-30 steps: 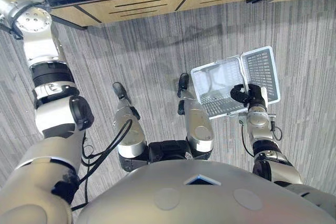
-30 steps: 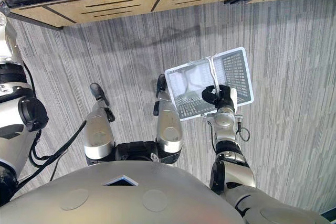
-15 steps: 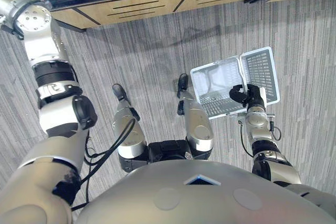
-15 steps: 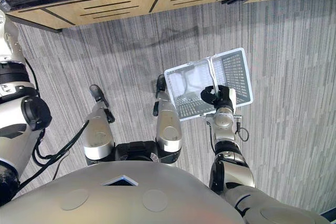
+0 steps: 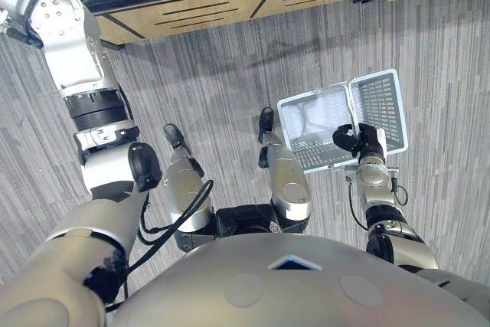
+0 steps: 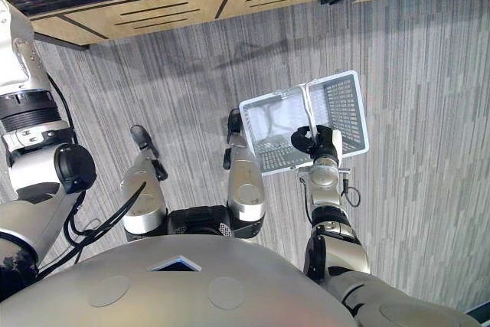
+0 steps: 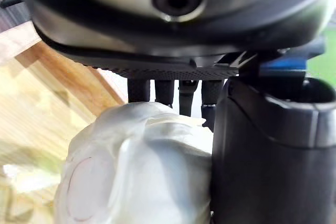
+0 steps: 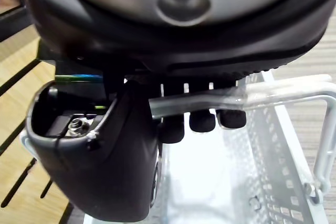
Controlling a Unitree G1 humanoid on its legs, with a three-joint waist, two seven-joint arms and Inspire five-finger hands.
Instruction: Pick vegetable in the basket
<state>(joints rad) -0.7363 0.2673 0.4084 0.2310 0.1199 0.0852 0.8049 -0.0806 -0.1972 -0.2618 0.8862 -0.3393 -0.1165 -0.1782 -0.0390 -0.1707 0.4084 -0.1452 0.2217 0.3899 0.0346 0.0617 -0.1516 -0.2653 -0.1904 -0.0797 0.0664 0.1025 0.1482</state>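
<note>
Writing: cannot make out any on the basket or the vegetable.

Left arm (image 5: 92,97): raised and stretched up toward the wooden counter (image 5: 207,5), forearm crossing its dark front edge. In the left wrist view the left hand (image 7: 270,150) is closed around a white vegetable (image 7: 142,171). The thumb presses on one side, and the fingers (image 7: 164,92) stand in a row against the far side. The vegetable is lumpy and pale, with a flat round end facing the camera (kind uncertain, possibly a bulb). A light wood surface (image 7: 47,103) lies beneath it; whether the vegetable touches the wood, cannot tell.

Right arm: lowered at the robot's right side, forearm pointing forward. The right hand (image 5: 362,140) is wrapped round the wire handle (image 8: 283,94) of a white mesh basket (image 5: 306,116). In the right wrist view the fingers (image 8: 202,120) curl over the wire, with the thumb on the near side of it. The basket hangs from that handle above the grey striped floor (image 5: 230,67), just beside the right leg, open side facing up toward the head camera.

Task item location: the vegetable is in the left hand at the counter, well apart from the basket, which is on the opposite side of the body.

Obstructions: the counter's dark edge lies between the raised left forearm and the floor area.
</note>
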